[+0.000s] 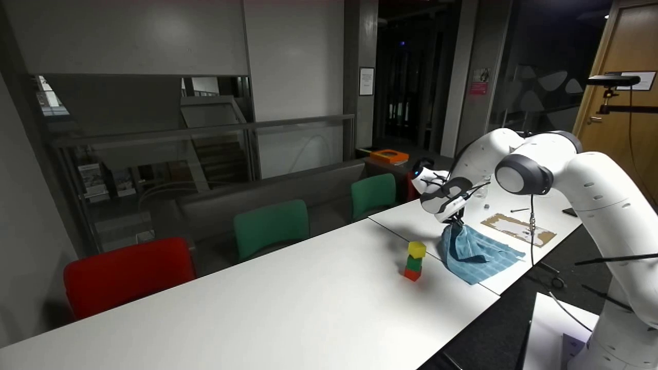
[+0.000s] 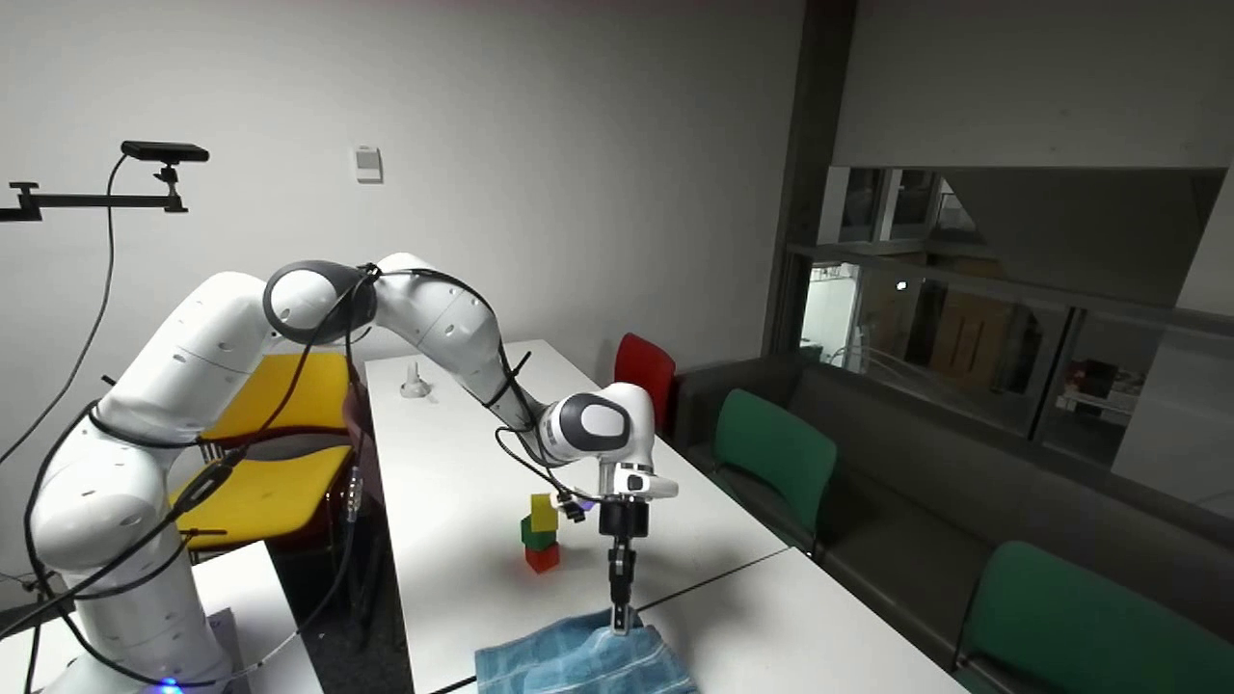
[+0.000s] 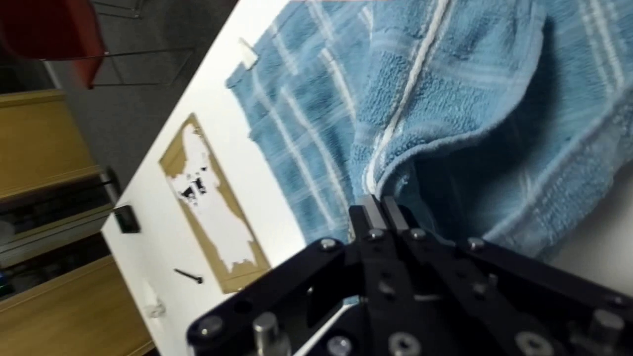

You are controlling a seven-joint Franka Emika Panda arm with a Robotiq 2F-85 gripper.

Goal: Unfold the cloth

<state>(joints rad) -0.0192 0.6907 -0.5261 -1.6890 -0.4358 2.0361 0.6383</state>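
So the claw (image 3: 383, 207) has its tips pressed together on a bit of hem, and what it's pinching is the blue checked terry towel (image 3: 445, 113). The towel sits right under the claw and spreads out ahead of the tips, partly flat, partly humped into a fold with a dark pocket beside them. First worry is right there: I can't tell how many layers are caught, and if it's more than one, I'd guess a pull just drags the whole bundle along instead of unfolding it. The bite looks kinda shallow too, only at the very ends, so a quick yank could let the hem slip free. Going outward from the claw, past the towel's edge on the white table (image 3: 242, 163), there's a brown panel with torn white paper (image 3: 212, 202), close but not touching the towel. Swing the loose flap that way and it might shove the panel. Off another side of the claw, near the towel, is a stack of yellow, green and red blocks (image 1: 414, 263), showing in both exterior views; it looks a little crooked, so a low sideways sweep could knock it over. Farther from the claw is the table edge, with a towel corner near it, so hauling that way may send the towel over, dragged by its own weight.
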